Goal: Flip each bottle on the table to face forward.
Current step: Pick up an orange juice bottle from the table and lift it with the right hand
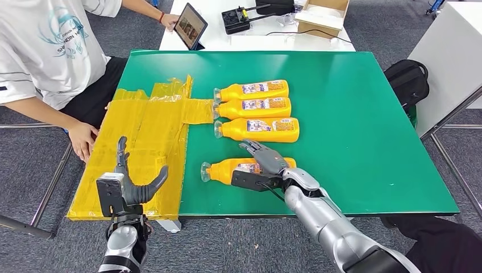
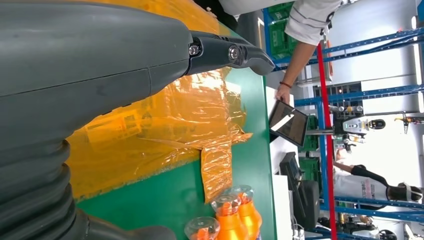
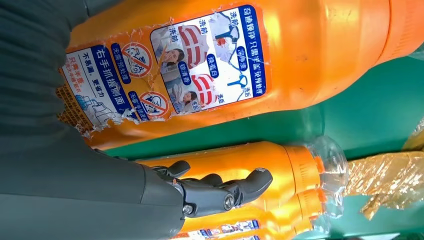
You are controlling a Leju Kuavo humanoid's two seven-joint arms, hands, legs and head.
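Four bottles on the bench (image 1: 352,114): three in a row (image 1: 256,108), one nearer (image 1: 227,169) under the right hand (image 1: 266,162), fingers extended over it. Left hand (image 1: 133,182) spread, empty.

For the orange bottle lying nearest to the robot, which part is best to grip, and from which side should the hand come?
Probably the wide labelled body of the nearest bottle, not the clear cap end. It lies on its side, apart from the other three bottles, so both long sides are free. The right hand is already over it, so coming from above seems best.
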